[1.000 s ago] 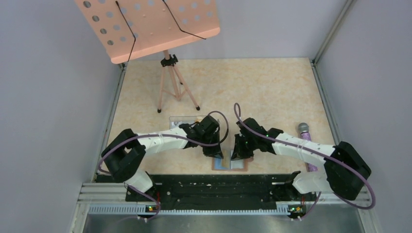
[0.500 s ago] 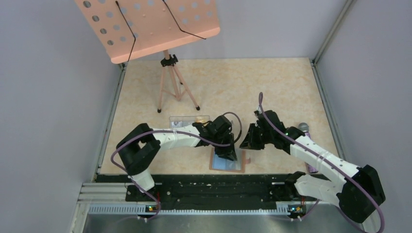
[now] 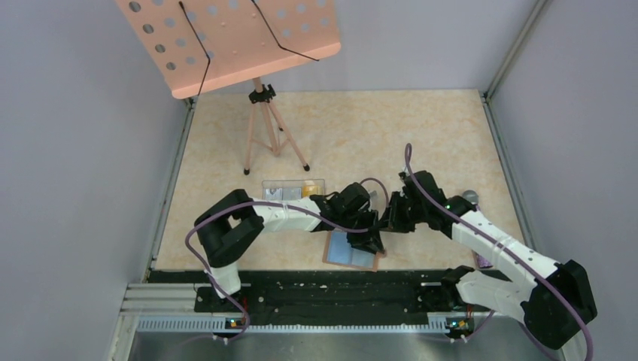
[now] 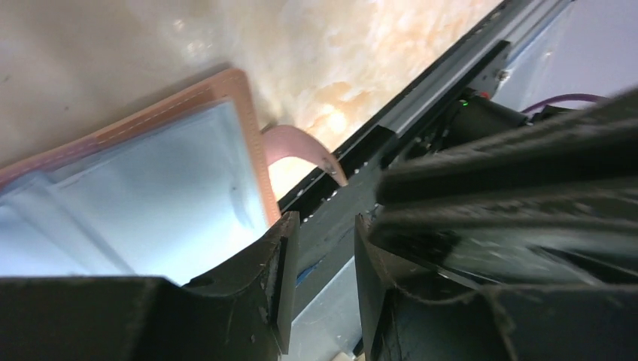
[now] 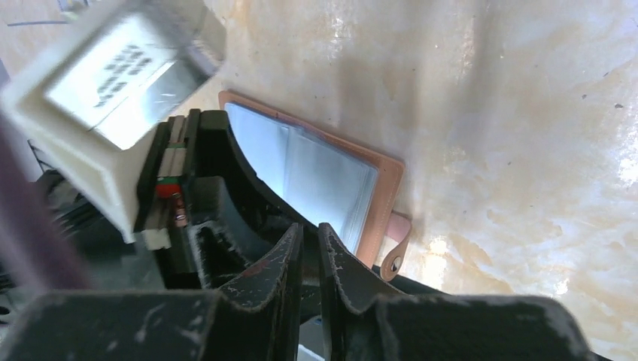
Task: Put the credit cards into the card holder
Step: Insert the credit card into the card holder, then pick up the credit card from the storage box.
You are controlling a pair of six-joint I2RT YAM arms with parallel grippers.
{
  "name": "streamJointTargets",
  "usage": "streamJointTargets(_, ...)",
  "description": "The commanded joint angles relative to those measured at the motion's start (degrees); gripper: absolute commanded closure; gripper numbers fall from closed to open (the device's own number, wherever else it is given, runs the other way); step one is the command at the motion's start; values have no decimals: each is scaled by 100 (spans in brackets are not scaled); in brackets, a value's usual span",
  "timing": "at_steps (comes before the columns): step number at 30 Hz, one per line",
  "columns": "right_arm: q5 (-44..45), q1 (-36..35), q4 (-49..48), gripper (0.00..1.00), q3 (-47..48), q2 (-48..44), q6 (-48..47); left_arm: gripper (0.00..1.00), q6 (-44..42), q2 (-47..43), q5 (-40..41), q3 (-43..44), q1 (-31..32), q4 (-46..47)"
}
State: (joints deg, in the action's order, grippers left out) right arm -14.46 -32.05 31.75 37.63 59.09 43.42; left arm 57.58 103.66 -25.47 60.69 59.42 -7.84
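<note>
While over card holder (image 3: 346,256), left claw (image 3: 373,244) now rightward.

A robotics lab cell (aluminium-framed): grey walls (image 3: 75,188) box in a table (image 3: 376,135) with 2 arms (image 3: 282,216).

We view whole table (image 3: 376,135) from above near edge, facing far edge; wrist cameras close, low, share holder (image 5: 323,173).
</note>
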Motion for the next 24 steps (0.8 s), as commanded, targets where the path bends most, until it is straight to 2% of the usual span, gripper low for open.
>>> streamJointTargets(1, -160, 41, 0, 85, 248, 58, -113, 61, 189, -525, -76, -176, -24, 1177)
streamJointTargets(6, -315, 36, -23, 79, 334, 303, -228, 61, 619, -1116, -133, -1163, -321, 2315)
streamJointTargets(11, -464, 36, -234, 71, 429, 553, -257, 60, 875, -1937, -442, -2256, -1106, 2983)
streamJointTargets(14, -610, 21, -476, 68, 513, 799, -230, 60, 855, -2580, -646, -2777, -1757, 2912)
streamJointTargets(18, -739, -73, -811, 63, 746, 1315, -173, 52, 338, -3475, -665, -2953, -2737, 1743)
streamJointTargets(22, -800, -253, -966, 56, 1289, 1967, -201, 48, -464, -4056, -165, -2475, -3518, 119)
streamJointTargets(24, -811, -355, -1055, 53, 1563, 2301, -201, 48, -1007, -4053, 187, -2054, -3826, -679)
